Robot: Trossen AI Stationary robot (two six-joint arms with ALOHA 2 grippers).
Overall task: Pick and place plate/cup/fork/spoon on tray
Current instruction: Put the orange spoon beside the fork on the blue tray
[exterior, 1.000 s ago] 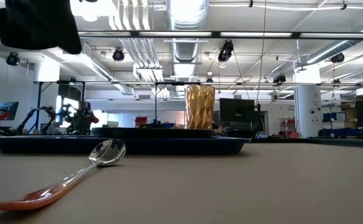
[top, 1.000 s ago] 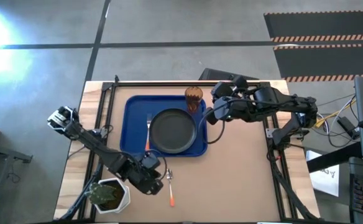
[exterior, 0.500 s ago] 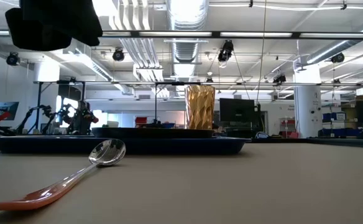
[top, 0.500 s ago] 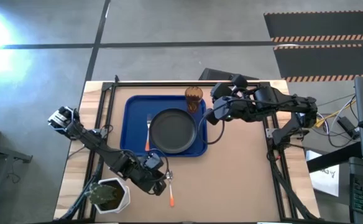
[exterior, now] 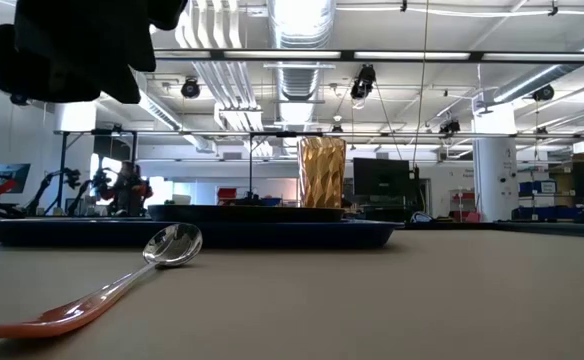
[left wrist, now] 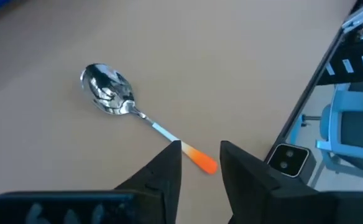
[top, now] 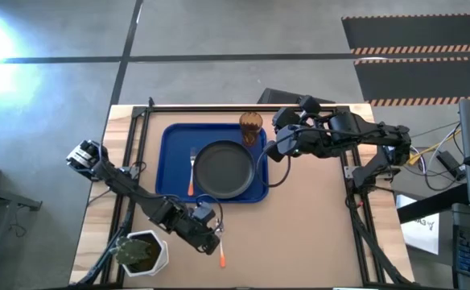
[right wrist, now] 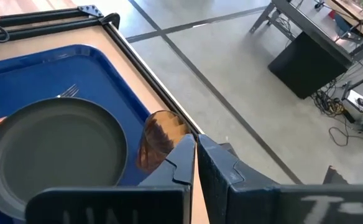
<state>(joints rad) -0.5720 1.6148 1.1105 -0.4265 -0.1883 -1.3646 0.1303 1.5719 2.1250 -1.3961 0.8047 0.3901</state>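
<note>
Overhead straight down, low level across the tabletop, both sharing the spoon [exterior: 122, 282] and tray [top: 171, 137].

This is a robotics lab set up in a large open industrial hall. The low view looks across a tan flat work table [exterior: 392, 300] into a wide room with a high open ceiling carrying silvery round ventilation ducts [exterior: 302, 25], white pipes and rows of strip lights, white columns [exterior: 492, 180], dark flat monitors [exterior: 377, 178] on benches, and another dark robot arm rig [exterior: 122, 185] far off. From above, the table stands on a grey polished concrete floor [top: 219, 32] marked with black lines and an orange-and-black striped hazard mat [top: 420, 50], with loose cables [top: 436, 153] beside it.
</note>
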